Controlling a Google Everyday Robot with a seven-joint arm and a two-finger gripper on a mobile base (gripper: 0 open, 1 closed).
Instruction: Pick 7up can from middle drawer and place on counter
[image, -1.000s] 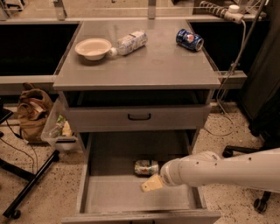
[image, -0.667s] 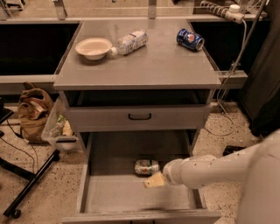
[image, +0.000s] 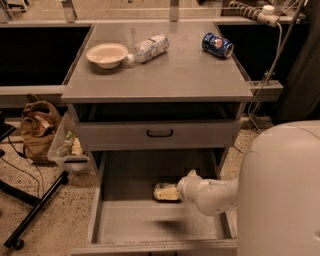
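Observation:
The middle drawer (image: 145, 225) is pulled out low in front of the cabinet, its grey floor showing. The 7up can (image: 159, 193) lies on its side near the middle of that floor, mostly covered, with only a dark silvery bit showing. My gripper (image: 169, 192) is down in the drawer right at the can, at the end of my white arm (image: 210, 195), which reaches in from the right. The counter (image: 165, 80) is the grey top of the cabinet, above the drawer.
On the counter are a white bowl (image: 107, 54), a clear plastic bottle (image: 150, 48) on its side and a blue Pepsi can (image: 217, 45). A closed drawer front with a black handle (image: 160, 133) sits above the open drawer. A brown bag (image: 37, 127) and a plastic bin (image: 70, 147) stand on the floor at left.
My gripper has moved up and left across the drawer floor from just in front of the can to right on it. My arm's white bulk now fills the right side.

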